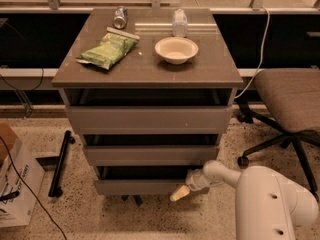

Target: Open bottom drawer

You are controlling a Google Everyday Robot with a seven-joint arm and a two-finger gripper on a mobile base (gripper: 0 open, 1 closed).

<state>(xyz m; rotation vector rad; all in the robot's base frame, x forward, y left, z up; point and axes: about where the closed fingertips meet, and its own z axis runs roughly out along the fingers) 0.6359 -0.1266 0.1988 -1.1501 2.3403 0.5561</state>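
Hovering over speckled floor point(100, 219), the pincer point(180, 193) sits beside the bottom drawer point(140, 186), right end; openness cannot be told.

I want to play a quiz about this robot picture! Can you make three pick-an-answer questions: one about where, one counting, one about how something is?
1. Where is the robot's cream-tipped gripper? A: low, at the right end of the flat grey-brown bottom drawer. B: high up. C: far left.
2. How many drawer fronts has the grey-brown cabinet? A: two. B: three. C: five.
3. The round beige bowl is A: upside down. B: full. C: upright, empty.
Answers: A, it sits low by that front; B, three fronts are stacked; C, its bare inside shows.
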